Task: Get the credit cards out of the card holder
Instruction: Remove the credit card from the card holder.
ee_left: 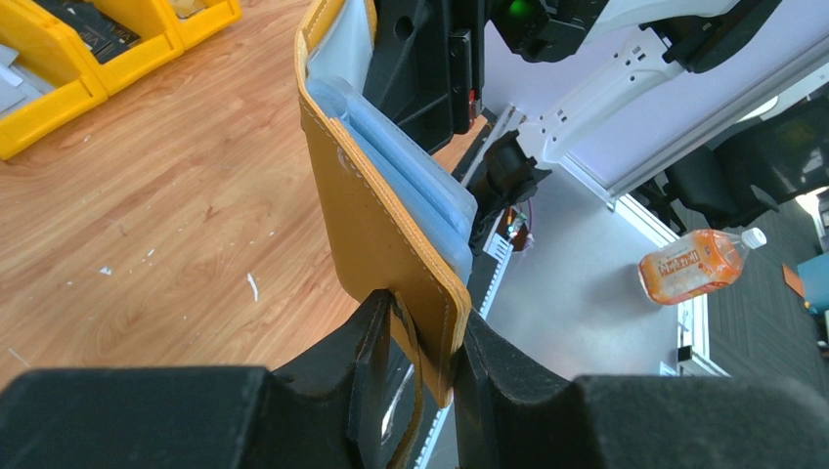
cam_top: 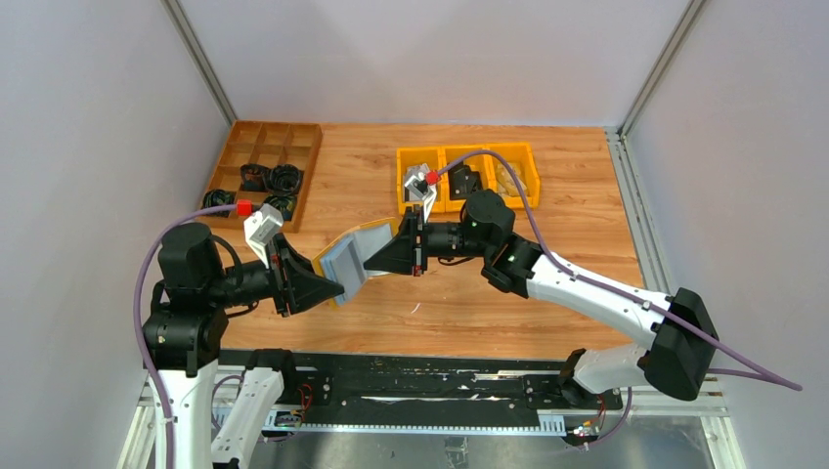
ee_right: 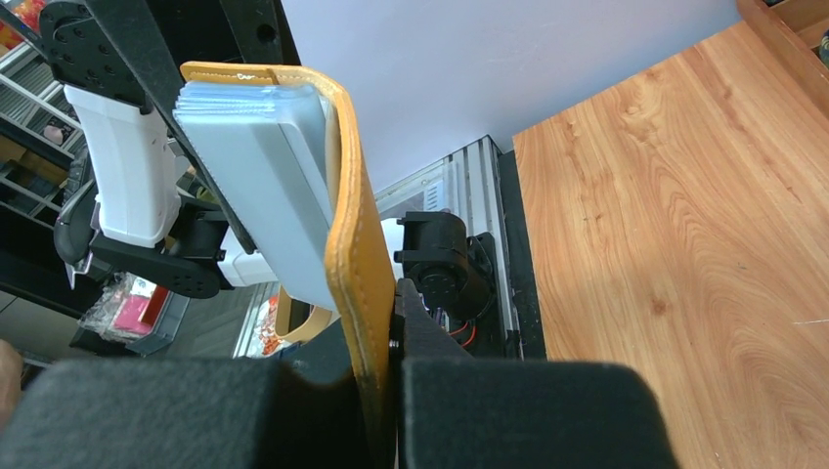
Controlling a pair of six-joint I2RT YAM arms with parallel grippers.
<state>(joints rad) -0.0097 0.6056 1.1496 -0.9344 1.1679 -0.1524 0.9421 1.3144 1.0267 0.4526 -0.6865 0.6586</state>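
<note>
The mustard-yellow card holder (cam_top: 347, 264) hangs open above the table's front middle, stretched between both grippers. My left gripper (cam_top: 337, 286) is partly open at one flap's lower corner (ee_left: 376, 230), with the snap tab hanging between its fingers (ee_left: 420, 313). My right gripper (cam_top: 376, 257) is shut on the edge of the other flap (ee_right: 357, 254), which is pinched tight at the jaws (ee_right: 376, 332). Grey-blue sleeves (ee_right: 264, 195) stand stacked inside the fold, and they also show in the left wrist view (ee_left: 411, 186). No credit cards can be told apart from the sleeves.
A brown divided tray (cam_top: 264, 147) with black pieces sits at the back left. Three yellow bins (cam_top: 469, 176) with small parts stand at the back middle. The black rail (cam_top: 420, 376) runs along the table's near edge. An orange bottle (ee_left: 699, 266) lies beyond the table.
</note>
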